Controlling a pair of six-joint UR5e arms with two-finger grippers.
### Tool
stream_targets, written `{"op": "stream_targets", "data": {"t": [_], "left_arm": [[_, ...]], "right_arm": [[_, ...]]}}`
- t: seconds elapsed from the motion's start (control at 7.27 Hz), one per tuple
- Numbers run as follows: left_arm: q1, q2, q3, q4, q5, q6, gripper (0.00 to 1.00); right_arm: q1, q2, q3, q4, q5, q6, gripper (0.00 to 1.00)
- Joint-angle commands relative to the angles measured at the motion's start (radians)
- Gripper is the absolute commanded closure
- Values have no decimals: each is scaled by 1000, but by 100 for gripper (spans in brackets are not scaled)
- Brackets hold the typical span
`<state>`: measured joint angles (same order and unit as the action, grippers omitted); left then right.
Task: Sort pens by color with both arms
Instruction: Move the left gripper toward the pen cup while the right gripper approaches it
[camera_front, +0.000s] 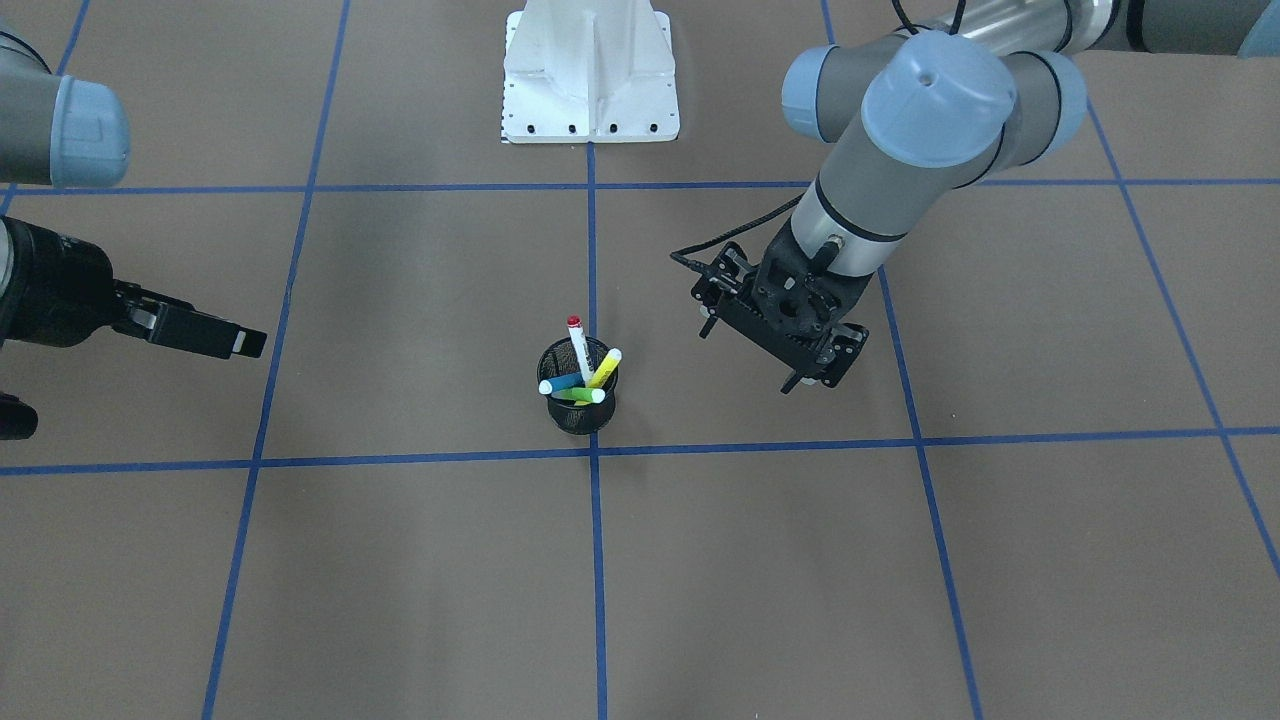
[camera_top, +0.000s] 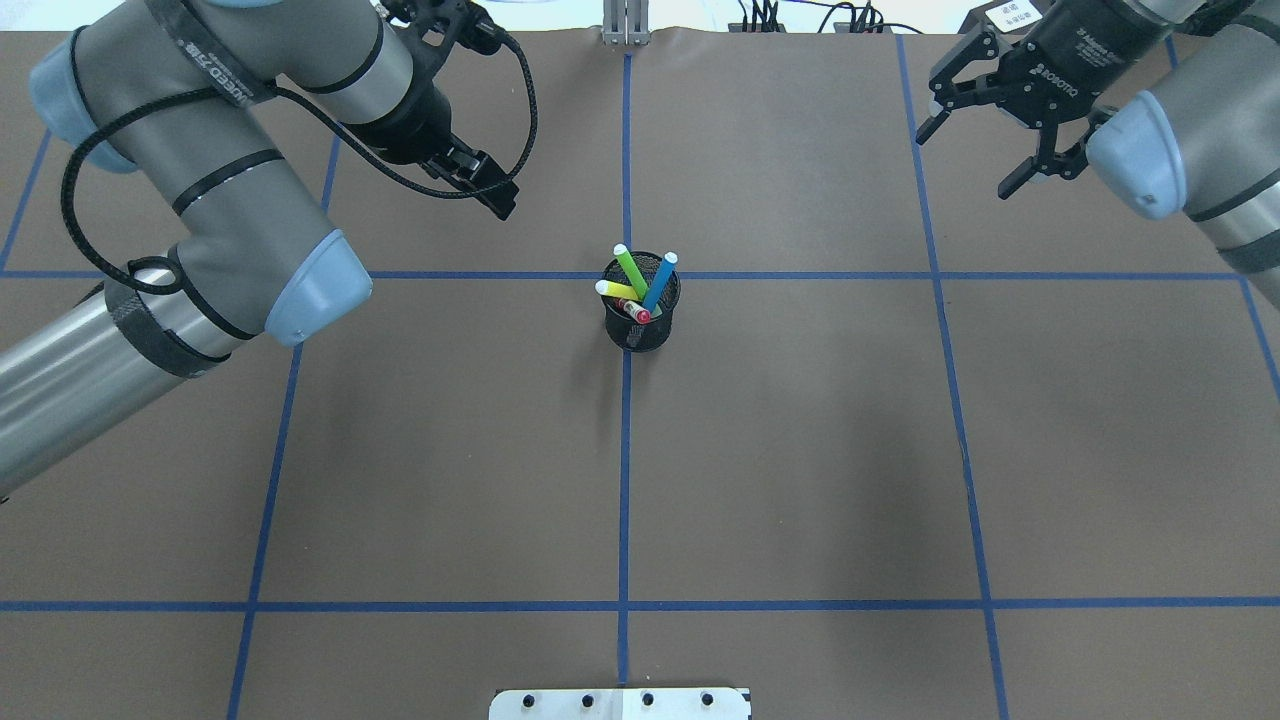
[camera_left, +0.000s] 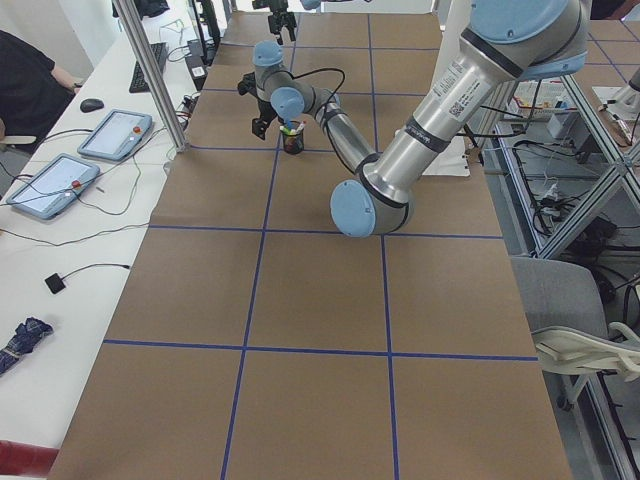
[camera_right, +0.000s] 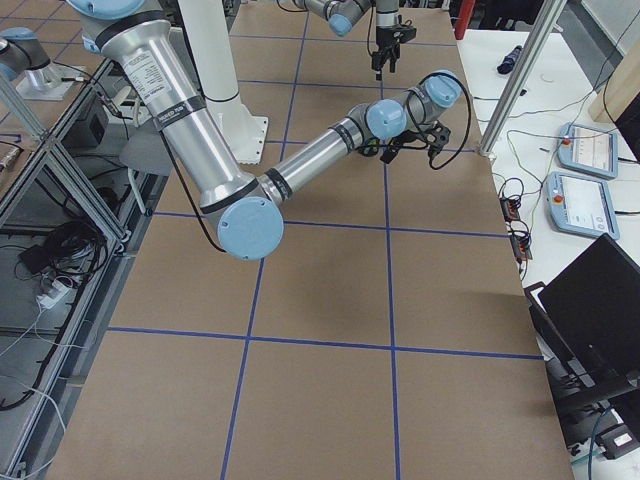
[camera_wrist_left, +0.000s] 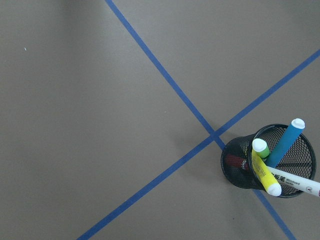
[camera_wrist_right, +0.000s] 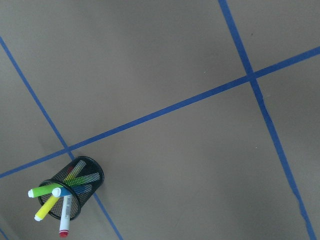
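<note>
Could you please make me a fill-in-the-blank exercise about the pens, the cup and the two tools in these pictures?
1. The cup holds ____ pens.
2. The red-tipped pen has a ____ barrel.
3. The cup stands on a ____ tape line.
4. The left tool and the right tool hold nothing; both are ____.

Missing words: four; white; blue; open.

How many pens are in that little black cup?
4, all standing in the black mesh cup: a green pen, a blue pen, a yellow pen and a white pen with a red end. None appears hidden.
</note>
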<state>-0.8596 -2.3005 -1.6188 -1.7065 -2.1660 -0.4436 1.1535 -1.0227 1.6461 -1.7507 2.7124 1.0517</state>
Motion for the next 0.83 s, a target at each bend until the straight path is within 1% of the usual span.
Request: {"op": "stream_targets", "data": {"t": [0.0, 0.14, 0.28, 0.41, 0.55, 0.69], "left_arm": [[-1, 1, -4, -2, 0, -4, 1], [-1, 3, -6, -2, 0, -4, 1], [-1, 3, -6, -2, 0, -3, 1], [-1, 3, -6, -8, 0, -4, 1], [-2, 4, -6, -27, 0, -13, 1], [-7, 4, -4, -27, 2, -14, 1]], "right_arm": [[-50, 71, -80, -1, 16, 30, 1], [-89, 137, -132, 8, 12, 113, 1], [-97, 179, -176, 29, 12, 132, 1], [-103, 190, -227, 49, 15, 136, 1], [-121, 199, -258, 100, 15, 137, 1], [-155, 252, -319, 115, 12, 137, 1]]}}
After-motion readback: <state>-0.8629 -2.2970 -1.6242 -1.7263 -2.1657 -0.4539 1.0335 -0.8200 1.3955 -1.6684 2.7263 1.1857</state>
